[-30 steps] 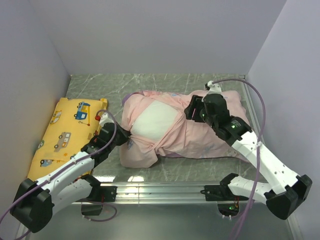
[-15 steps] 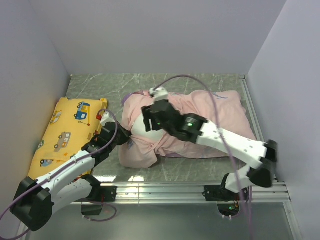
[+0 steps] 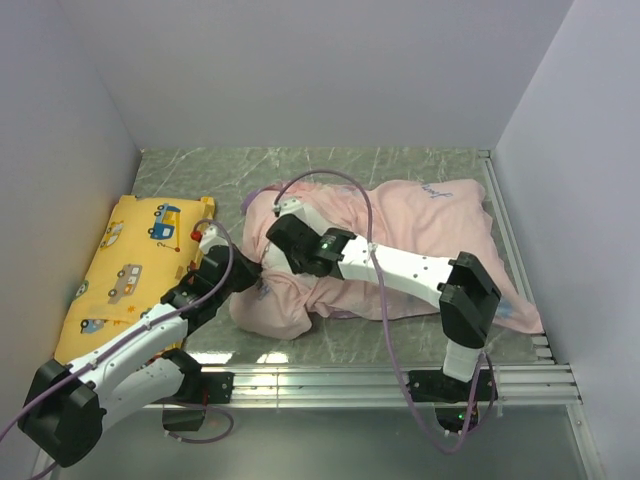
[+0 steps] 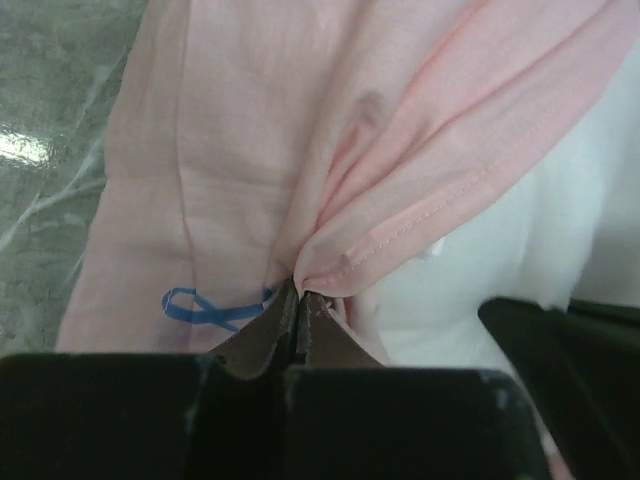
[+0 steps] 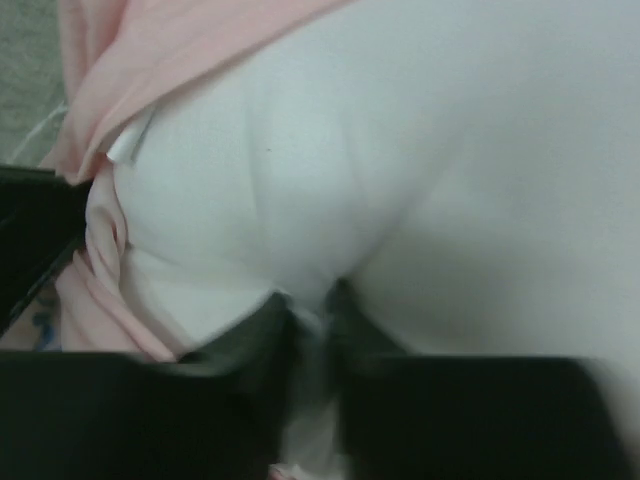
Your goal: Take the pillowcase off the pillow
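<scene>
At the pillow's near-left corner, the left pincer is clamped tight on a bunched fold of the pillowcase hem, pale inner side out (a loop of blue print peeks just beside the tips). On the pillow itself, where white stuffing lies bared at the cover's mouth, the right pincer presses down with its fingers drawn close around a ridge of white fabric. That view is blurred, so I can't judge how firm the hold is. Most of the pillow is hidden inside the pink cover, which sprawls over the surface; the yellow cushion lies well to the pillow's left.

The likeliest failure is the right pinch sliding off the soft, puffy filling once the arms pull apart, leaving the pillow dragged along inside its cover. The hem also lies just beside those fingers. If they have caught pink cloth too, both arms would strain on one fabric. The left's small fold could also slip free.
</scene>
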Robot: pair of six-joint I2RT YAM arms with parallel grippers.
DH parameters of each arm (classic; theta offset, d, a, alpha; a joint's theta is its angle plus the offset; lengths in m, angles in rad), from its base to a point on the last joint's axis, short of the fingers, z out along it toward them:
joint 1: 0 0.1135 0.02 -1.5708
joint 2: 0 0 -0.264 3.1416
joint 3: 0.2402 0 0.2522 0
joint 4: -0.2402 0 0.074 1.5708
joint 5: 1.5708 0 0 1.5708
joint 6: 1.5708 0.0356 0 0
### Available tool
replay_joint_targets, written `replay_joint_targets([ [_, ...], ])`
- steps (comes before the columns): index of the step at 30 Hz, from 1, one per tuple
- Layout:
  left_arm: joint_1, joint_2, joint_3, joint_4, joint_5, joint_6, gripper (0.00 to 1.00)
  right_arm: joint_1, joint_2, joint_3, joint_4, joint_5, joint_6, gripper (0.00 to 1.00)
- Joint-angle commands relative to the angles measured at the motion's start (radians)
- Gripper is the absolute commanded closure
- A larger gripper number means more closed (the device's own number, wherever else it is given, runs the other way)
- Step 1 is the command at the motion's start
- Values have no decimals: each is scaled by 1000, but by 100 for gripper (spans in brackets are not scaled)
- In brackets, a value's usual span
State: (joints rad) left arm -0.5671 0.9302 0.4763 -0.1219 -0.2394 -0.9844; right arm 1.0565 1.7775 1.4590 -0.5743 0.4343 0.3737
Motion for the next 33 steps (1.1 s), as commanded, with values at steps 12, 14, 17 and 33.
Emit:
replay_joint_targets([
  [12, 94, -54, -62, -19, 34, 7, 99, -536, -294, -285, 203, -285, 188, 100],
  [14, 143, -65, -73, -7, 74, 18, 100, -564, -340, -322, 232, -302, 206, 100],
  [17, 185, -42, -85, 19, 136, 30, 100, -572, -387, -364, 280, -345, 246, 100],
  [33, -111, 130, 229, -30, 144, 187, 35, -317, -283, -227, 315, -212, 333, 100],
])
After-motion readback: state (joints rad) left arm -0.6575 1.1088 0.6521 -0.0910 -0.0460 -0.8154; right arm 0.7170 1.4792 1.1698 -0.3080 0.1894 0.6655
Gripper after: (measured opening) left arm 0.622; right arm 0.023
